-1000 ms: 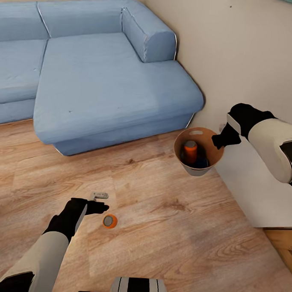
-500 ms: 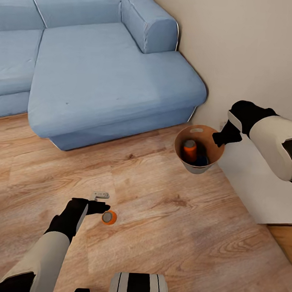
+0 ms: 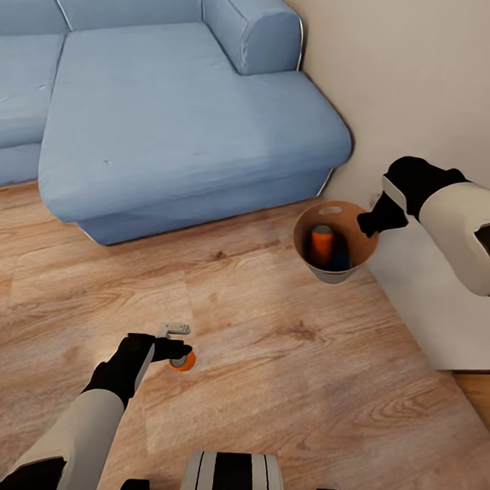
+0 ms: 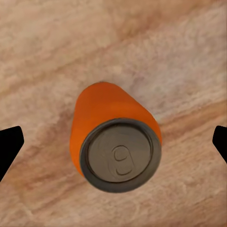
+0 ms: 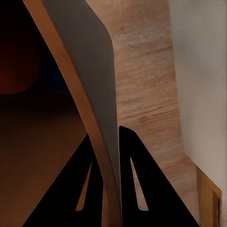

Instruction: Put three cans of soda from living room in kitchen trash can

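One orange can of soda point(image 3: 184, 362) point(image 4: 116, 142) stands upright on the wood floor, its grey top facing up. My left gripper point(image 3: 182, 346) point(image 4: 113, 142) hovers open right over it, the black fingertips point(image 4: 9, 144) wide apart on either side and not touching it. My right gripper point(image 3: 367, 224) point(image 5: 111, 156) is shut on the rim of the tash can point(image 3: 337, 273) point(image 5: 90, 85) and holds it off the floor beside the sofa's end. Inside it stand a second orange can point(image 3: 320, 246) and the dark blue can point(image 3: 338, 261), half hidden.
The blue corner sofa point(image 3: 173, 112) fills the far side. A beige wall point(image 3: 426, 82) and a white panel point(image 3: 428, 305) stand to the right. A small pale grey piece point(image 3: 174, 329) shows just beyond my left hand. My base point(image 3: 233, 478) is at the near edge.
The head view has shifted a little. My left gripper has closed in over the orange can on the floor. The right gripper keeps the same hold on the tash can.
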You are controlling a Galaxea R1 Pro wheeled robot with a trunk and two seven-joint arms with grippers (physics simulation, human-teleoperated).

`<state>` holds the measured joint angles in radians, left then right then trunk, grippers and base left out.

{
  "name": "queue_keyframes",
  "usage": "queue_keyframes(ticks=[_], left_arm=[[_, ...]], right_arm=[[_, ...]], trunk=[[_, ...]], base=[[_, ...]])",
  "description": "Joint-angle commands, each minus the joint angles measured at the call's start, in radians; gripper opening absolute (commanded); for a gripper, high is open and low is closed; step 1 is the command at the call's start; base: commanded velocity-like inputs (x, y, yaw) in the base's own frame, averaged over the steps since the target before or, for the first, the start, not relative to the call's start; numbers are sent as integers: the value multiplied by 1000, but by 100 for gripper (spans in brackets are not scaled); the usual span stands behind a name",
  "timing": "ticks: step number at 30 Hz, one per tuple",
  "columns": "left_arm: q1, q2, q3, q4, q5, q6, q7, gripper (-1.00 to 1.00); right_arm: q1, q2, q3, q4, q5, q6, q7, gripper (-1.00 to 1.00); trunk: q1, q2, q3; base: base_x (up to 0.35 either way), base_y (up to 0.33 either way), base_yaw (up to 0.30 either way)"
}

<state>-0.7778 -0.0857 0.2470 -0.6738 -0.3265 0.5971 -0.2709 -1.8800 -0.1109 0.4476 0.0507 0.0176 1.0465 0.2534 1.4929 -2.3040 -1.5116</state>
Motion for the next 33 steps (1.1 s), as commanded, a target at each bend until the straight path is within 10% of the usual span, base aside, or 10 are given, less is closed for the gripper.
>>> queue_keyframes(ticks=[1,33], left_arm=[[0,0,0,0,0,0,0,100],[2,-3,-1,-10,1,0,-2,100]], right_arm=[[-1,2,-4,0,-8,1,4,-100],[-1,28,-4,0,-8,1,4,-100]], trunk=[[0,0,-1],[50,-91,-87]], base=[[0,0,0],[0,0,0]])
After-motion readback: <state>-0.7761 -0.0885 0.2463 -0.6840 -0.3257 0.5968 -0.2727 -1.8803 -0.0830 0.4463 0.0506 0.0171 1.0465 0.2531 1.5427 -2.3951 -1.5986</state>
